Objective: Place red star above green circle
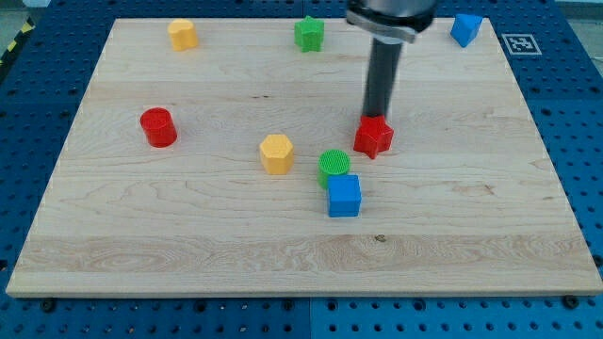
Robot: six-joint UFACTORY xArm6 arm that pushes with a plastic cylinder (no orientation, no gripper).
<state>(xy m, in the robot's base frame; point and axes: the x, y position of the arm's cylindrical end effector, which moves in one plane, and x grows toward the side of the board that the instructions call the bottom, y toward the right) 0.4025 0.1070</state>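
The red star (374, 137) lies a little right of the board's middle. The green circle (333, 166) is just to its lower left, a small gap apart. My tip (377, 117) stands at the red star's top edge, touching or nearly touching it. The dark rod runs up from there to the view's top.
A blue cube (344, 195) touches the green circle from below. A yellow hexagon (276, 153) lies left of the circle. A red cylinder (158, 127) is at the left. A yellow block (183, 35), a green star (308, 34) and a blue block (465, 29) sit along the top of the wooden board (188, 235).
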